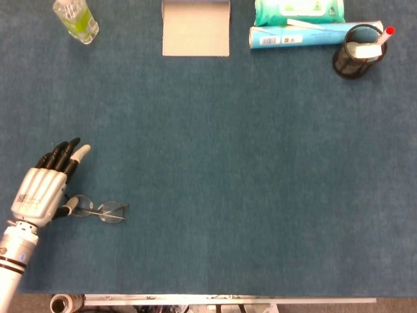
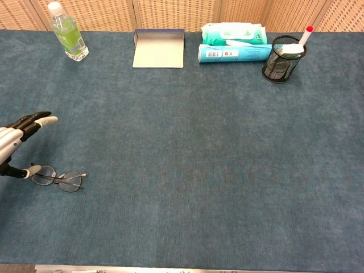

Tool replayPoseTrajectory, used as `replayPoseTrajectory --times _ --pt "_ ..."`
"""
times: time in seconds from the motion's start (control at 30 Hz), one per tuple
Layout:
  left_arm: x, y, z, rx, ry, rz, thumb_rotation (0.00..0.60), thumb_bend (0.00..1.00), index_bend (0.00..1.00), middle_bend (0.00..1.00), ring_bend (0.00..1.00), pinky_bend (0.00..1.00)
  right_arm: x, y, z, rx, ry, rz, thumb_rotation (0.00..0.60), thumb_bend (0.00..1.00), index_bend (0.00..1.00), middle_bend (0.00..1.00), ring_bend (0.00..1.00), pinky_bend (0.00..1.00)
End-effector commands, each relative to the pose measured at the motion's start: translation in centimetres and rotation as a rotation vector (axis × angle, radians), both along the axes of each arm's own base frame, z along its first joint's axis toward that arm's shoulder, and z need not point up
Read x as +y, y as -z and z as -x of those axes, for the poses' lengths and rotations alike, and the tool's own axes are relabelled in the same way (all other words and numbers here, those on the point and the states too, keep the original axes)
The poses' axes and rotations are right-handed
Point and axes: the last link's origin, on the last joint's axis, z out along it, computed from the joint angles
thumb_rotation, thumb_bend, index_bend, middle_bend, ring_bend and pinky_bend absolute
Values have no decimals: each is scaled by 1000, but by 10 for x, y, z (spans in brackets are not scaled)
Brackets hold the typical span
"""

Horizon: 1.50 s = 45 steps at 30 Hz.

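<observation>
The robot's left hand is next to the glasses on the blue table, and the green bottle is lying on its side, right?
Not quite. The green bottle stands upright at the back of the blue table, as the chest view shows. The left hand is indeed next to the glasses.

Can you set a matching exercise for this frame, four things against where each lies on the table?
Things:
1. eyeglasses
2. bottle
3. mesh pen cup
4. flat grey box

Places:
A. far right corner
B. far edge, near the middle
C. near left, beside the left hand
D. far left corner

Pairs: 1-C, 2-D, 3-A, 4-B
</observation>
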Motion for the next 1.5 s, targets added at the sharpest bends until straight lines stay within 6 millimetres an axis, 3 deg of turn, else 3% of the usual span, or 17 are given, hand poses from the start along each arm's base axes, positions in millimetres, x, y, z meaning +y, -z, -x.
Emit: replayPoseTrajectory --times 0.03,0.23,0.43,0.8,0.97,1.2,1.5 --pt "-1 2 1 0 -3 6 600 242 0 0 0 161 0 0 0 0 0 0 600 99 473 409 300 306" --pt "0 4 2 -5 -8 6 600 243 0 0 0 160 0 0 0 0 -2 1 600 99 474 409 299 306" --pt "-1 -7 -10 -22 39 -31 600 242 0 0 0 161 1 -1 -1 0 -5 4 600 99 474 409 299 306" --pt "9 -68 -49 21 187 -189 600 243 0 0 0 160 0 2 0 12 1 2 600 98 474 409 300 306" --pt "9 -101 -60 143 156 -221 600 242 0 0 0 160 -2 6 2 29 11 0 600 99 473 409 299 306" --pt "6 -126 -63 276 66 -246 600 243 25 0 0 160 -3 12 3 53 20 2 600 99 473 409 299 306" --pt "7 -144 -53 282 -14 -318 600 242 38 0 0 161 -5 15 4 73 30 3 600 99 474 409 299 306"
